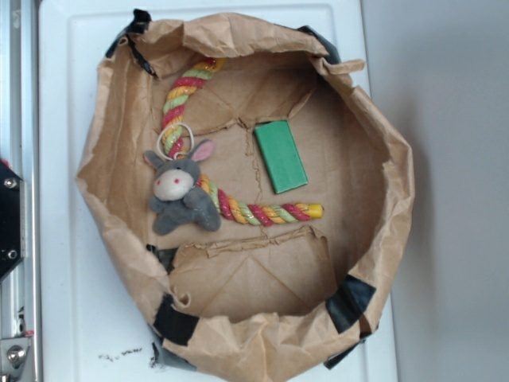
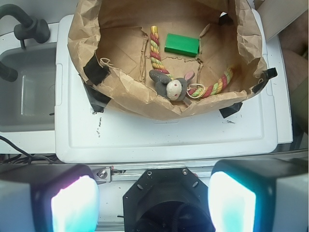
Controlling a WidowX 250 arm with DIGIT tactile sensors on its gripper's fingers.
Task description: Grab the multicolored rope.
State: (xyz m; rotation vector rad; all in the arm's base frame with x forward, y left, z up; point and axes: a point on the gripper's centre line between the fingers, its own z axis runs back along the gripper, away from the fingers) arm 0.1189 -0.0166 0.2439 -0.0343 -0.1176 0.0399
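Paper bag (image 1: 374, 199): brown, crumpled, rolled open on a white lid (image 2: 159, 135).
Rope (image 1: 262, 212): red, yellow and green, curved across the bag floor, passing under a grey donkey toy (image 1: 181, 193).
Green block (image 1: 280, 156): flat, just beside the rope's end.
Gripper (image 2: 153, 203): fingers spread wide, empty, well apart from the bag.

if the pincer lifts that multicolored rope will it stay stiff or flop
Probably flops: the multicolored rope already lies bent in a curve. Its twisted strands should grip well, not slip. The plush donkey lies over its middle beside its own pale string loop, so it may drag along.
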